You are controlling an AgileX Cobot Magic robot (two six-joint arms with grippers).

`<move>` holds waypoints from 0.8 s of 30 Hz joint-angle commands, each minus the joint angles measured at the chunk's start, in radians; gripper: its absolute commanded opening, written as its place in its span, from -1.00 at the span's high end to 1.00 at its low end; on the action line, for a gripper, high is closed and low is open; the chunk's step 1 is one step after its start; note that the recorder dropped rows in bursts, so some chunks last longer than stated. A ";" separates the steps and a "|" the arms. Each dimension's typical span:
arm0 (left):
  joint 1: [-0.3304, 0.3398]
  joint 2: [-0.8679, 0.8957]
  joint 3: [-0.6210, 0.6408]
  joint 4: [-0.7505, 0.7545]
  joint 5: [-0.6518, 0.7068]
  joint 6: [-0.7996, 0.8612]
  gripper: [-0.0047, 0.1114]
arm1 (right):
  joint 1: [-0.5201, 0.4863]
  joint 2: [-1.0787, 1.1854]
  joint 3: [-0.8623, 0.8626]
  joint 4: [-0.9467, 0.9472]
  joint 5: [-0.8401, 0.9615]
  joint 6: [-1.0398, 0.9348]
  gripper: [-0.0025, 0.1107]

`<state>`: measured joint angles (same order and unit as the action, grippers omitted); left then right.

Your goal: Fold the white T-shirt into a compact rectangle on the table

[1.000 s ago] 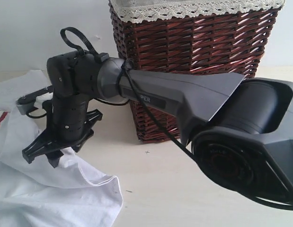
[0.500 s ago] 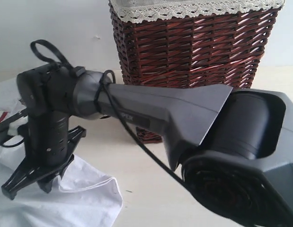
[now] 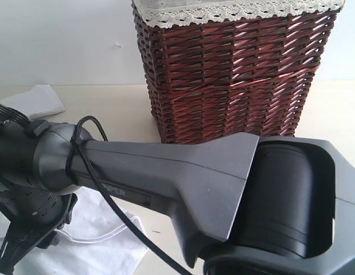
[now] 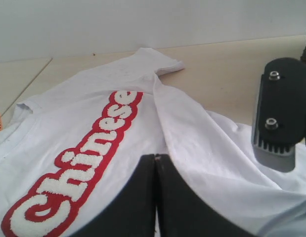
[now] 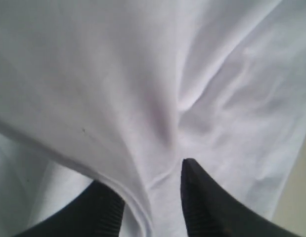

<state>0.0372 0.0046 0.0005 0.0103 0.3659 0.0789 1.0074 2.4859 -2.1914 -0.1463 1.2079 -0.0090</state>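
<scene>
**Both pincers over the shirt, right one astride a fold near the hem**

Exterior view: the white T-shirt (image 3: 111, 238) lies crumpled on the table (image 3: 117, 112) in the near left corner, with one sleeve (image 3: 39, 100) spread further back. It is well apart from the basket (image 3: 234, 74). The right arm (image 3: 177, 186) reaches across the middle to it, and the right pincer (image 3: 16, 246) points down onto the cloth. The left arm cannot be made out here.

Left wrist view: the left pincer (image 4: 155, 195) is clenched, its fingers pressed flat together, with no cloth visibly caught between them. Its tips lie over the shirt's chest beside the red lettering (image 4: 81, 180). The lettering runs away from this pincer toward the far sleeve. The collar lies to one side and the loose body of the shirt to the other, so the shirt's long axis crosses the line of letters. One finger (image 4: 280, 116) of the right pincer stands on the loose-body side, touching the cloth.

Right wrist view: the right pincer (image 5: 149, 200) has its fingertips (image 5: 207, 210) standing apart with a raised fold of the shirt running between them. Whether they pinch it or only straddle it I cannot tell. The right pincer looks the nearer one to the hem, so a fold toward the collar would likely start there.
</scene>
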 commanded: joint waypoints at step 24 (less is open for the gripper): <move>-0.006 -0.005 0.000 0.002 -0.009 -0.009 0.92 | -0.126 -0.115 -0.003 -0.455 -0.148 0.292 0.96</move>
<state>0.0372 0.0046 0.0005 0.0103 0.3659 0.0789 0.9327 2.4085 -2.1914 -0.4843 1.0704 0.1582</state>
